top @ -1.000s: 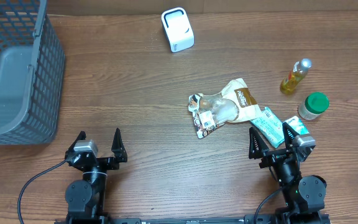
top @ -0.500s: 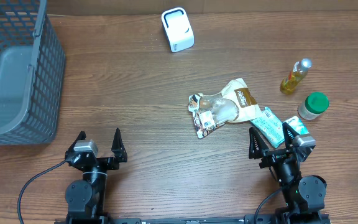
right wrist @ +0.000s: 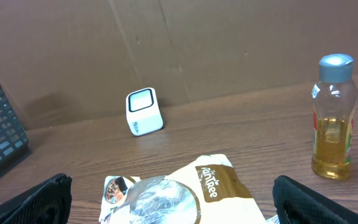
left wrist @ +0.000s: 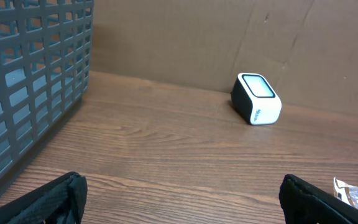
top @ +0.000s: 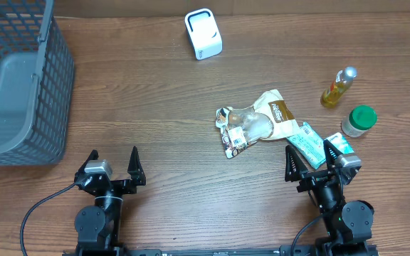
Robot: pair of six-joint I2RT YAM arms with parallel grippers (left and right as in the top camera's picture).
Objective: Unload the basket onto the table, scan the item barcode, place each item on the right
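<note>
1. Fingers (left wrist: pixel 48 202) of the left gripper (top: pixel 114 152), two in number, are spread wide and grasp nothing; they hang at 7 o'clock above the table (top: pixel 155 107).
2. Two fingers (right wrist: pixel 39 196) of the right gripper (top: pixel 309 153) are likewise spread wide and empty, at 5 o'clock.
3. One teal packet (top: pixel 306 144) lies on the table between the right fingers in the overhead view; they do not touch it. A second small packet (top: pixel 339 144) sits just beside it, partly hidden.
4. One crumpled snack pouch (top: pixel 255 122) lies flat at 11 o'clock from the right gripper.
5. One green-lidded jar (top: pixel 359 121) and one bottle (top: pixel 338 87) of yellow liquid stand upright at 3 o'clock on the table.
6. One white barcode scanner (top: pixel 203 33) sits at 12 o'clock, well apart from every item.
7. One grey mesh basket (top: pixel 20 85) fills the 10 o'clock corner.
</note>
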